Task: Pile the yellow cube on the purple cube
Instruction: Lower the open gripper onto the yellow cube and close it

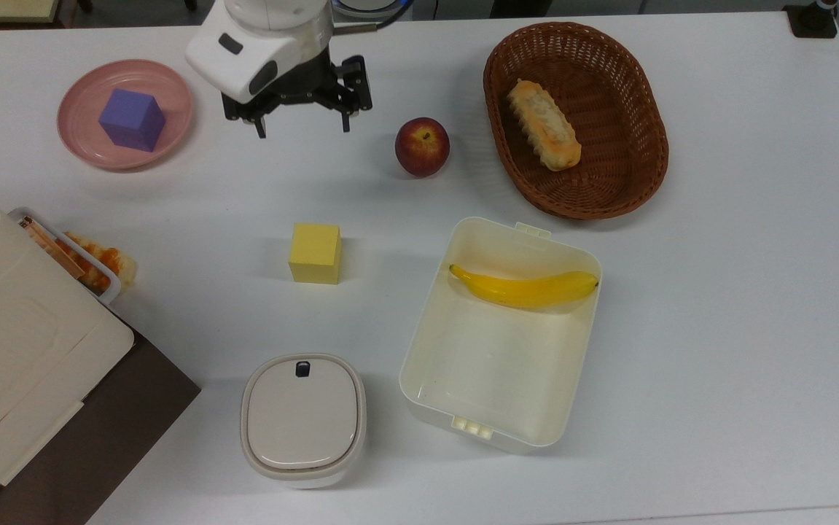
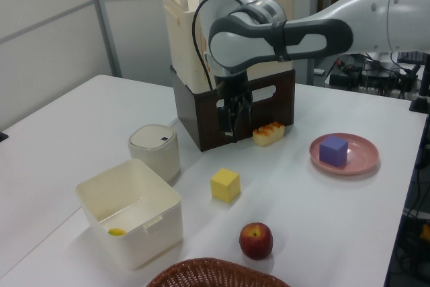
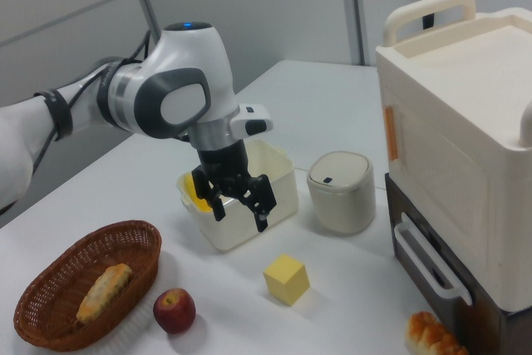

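The yellow cube (image 1: 315,252) (image 2: 225,185) (image 3: 287,278) sits alone on the white table (image 1: 718,292), near the middle in the top view. The purple cube (image 1: 132,119) (image 2: 333,150) rests on a pink plate (image 1: 76,138) (image 2: 363,161) at the top view's upper left. My gripper (image 1: 303,130) (image 3: 240,210) (image 2: 230,128) hangs open and empty above the table, between the plate and the apple, well clear of both cubes. Its fingers point down with a wide gap.
A red apple (image 1: 422,146) lies to the right of the gripper in the top view. A wicker basket (image 1: 630,175) holds a pastry; an open white box (image 1: 426,364) holds a banana (image 1: 525,288). A lidded white pot (image 1: 302,419), a stacked crate (image 1: 18,350) and a bread piece (image 1: 102,264) stand at the top view's left.
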`<state>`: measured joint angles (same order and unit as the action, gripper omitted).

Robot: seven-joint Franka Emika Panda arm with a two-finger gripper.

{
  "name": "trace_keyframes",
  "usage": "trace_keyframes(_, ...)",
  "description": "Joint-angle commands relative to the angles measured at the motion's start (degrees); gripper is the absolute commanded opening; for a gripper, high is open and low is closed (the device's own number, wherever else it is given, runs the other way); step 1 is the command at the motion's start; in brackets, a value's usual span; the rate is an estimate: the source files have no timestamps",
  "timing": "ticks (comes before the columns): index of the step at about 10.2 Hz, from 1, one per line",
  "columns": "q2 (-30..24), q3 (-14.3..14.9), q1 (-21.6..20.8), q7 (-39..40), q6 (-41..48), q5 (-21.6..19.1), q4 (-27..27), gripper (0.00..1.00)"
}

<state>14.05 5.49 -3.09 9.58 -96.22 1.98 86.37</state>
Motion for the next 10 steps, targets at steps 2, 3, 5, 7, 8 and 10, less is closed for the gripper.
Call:
trace_keyframes(2, 5.62, 0.31, -0.6, -7.1, -10.8, -1.27, 1.08, 1.0)
trace_keyframes(3, 7.47, 0.31, -0.6, -7.9, -12.22, -1.28, 0.99, 1.0)
trace_keyframes(5, 11.5, 0.23, -0.6, -8.52, -16.0, -1.28, 1.08, 1.0)
trace_keyframes(7, 14.68, 0.14, -0.6, -8.61, -17.68, -1.19, 1.52, 1.0)
trace_keyframes(8, 15.13, 0.14, -0.6, -8.52, -17.69, -0.75, 1.78, 1.0)
trace_keyframes(10, 16.71, 0.14, -0.69, -8.52, -18.56, -0.31, 2.04, 0.84)
